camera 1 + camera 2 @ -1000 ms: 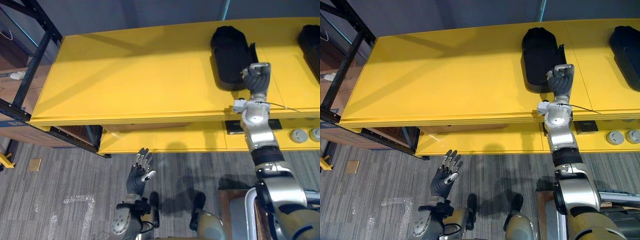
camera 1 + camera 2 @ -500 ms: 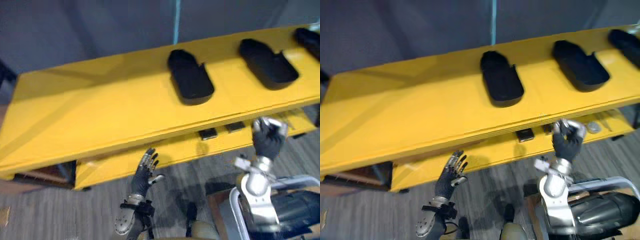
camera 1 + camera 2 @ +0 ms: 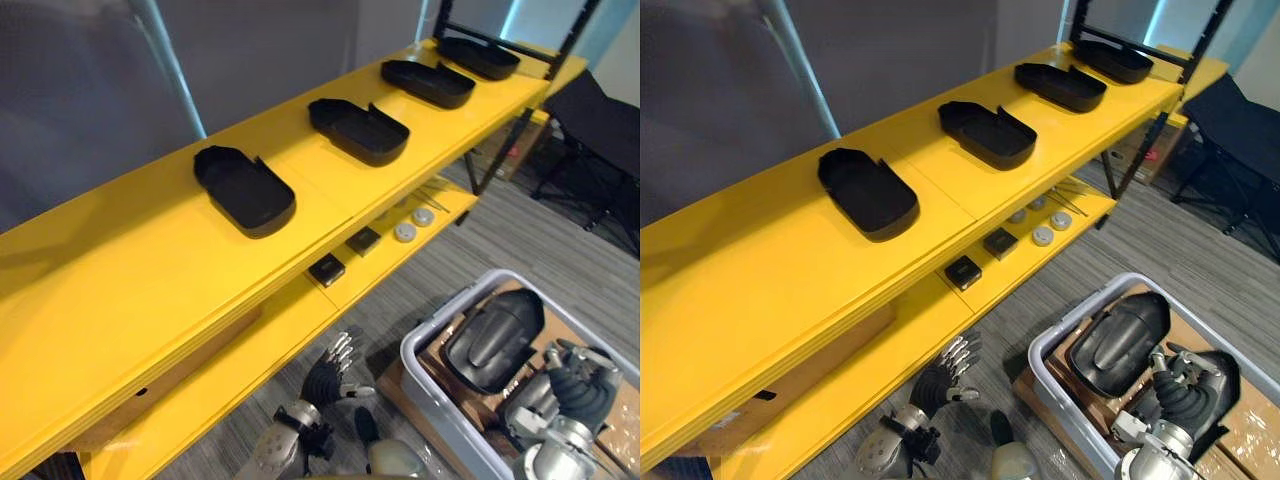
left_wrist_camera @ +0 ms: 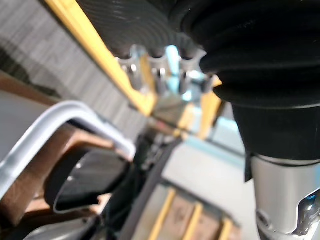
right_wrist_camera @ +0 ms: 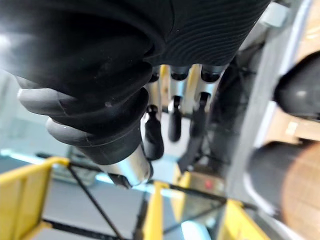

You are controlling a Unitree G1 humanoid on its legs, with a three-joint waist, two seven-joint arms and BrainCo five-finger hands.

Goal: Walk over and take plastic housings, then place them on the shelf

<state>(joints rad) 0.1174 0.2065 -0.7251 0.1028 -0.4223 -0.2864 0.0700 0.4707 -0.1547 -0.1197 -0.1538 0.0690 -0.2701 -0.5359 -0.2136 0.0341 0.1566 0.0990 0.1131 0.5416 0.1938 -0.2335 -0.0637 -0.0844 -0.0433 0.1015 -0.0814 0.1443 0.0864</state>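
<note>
Several black plastic housings lie in a row on the yellow top shelf, the nearest housing at the left, then a second and a third. More dark housings sit in a grey bin on the floor at the lower right. My right hand hangs over that bin, its fingers loosely straight and holding nothing. My left hand is low by the lower shelf, open and empty. The left wrist view catches a housing in the bin.
On the lower yellow shelf lie two small black boxes and some round grey discs. A cardboard box sits under the shelf at the left. A black chair stands past the shelf's black post at the far right.
The camera has swung right, bringing the bin into view. My right hand left the shelf's housing, came down over the bin and uncurled its fingers. The left hand stays open.
</note>
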